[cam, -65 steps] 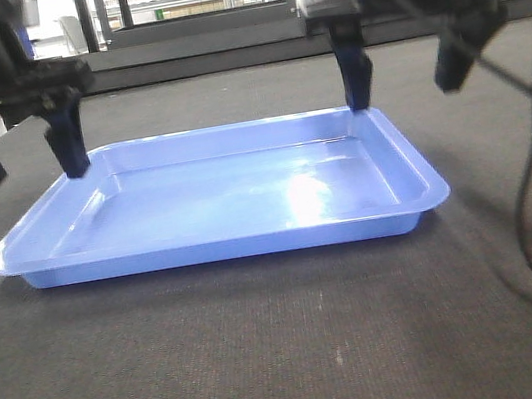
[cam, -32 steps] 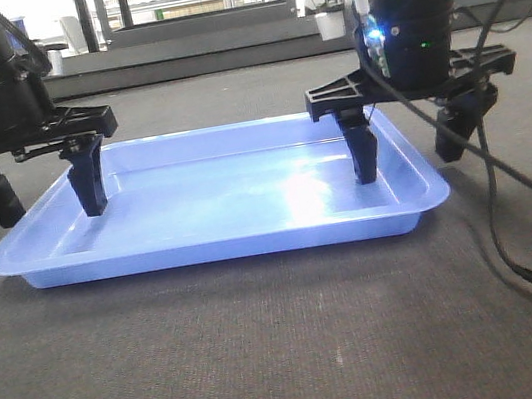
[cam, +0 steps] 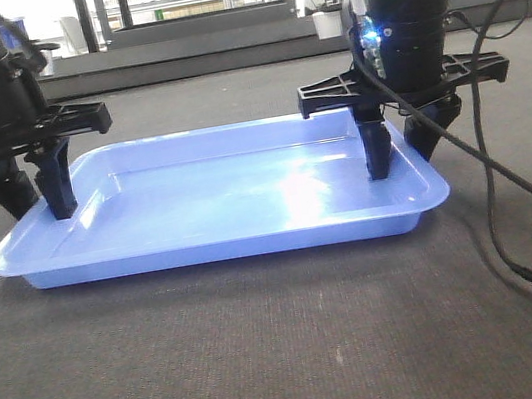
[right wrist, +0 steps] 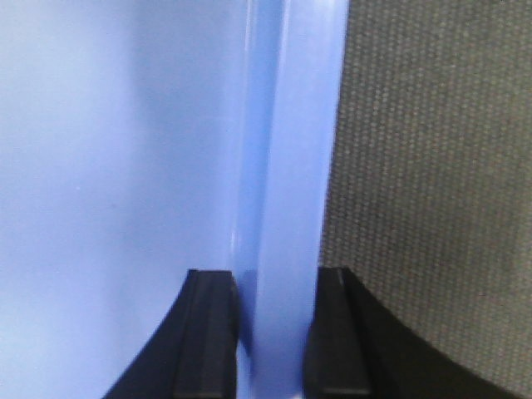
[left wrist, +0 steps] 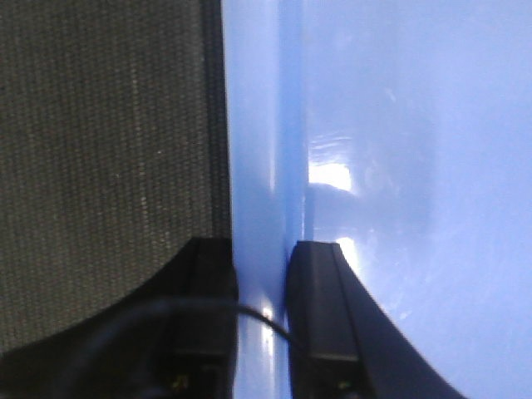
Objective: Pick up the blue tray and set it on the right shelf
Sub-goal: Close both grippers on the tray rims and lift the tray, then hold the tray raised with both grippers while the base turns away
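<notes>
blue tray (cam: 214, 192) flat on bench (cam: 268, 341) | left gripper (cam: 36, 207) jaws clamp tray's left rim | right gripper (cam: 404, 159) jaws clamp right rim

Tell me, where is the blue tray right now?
In the front view, the blue tray lies flat on the dark mat, centre frame, its left rim pinched by the left gripper and its right rim by the right gripper.

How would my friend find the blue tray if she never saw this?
Look at the dark grey mat. In its middle lies the blue tray, its left rim pinched by the left tool and its right rim by the right tool. It is the only shiny light-blue thing on the mat; its neighbours are black or grey.
</notes>
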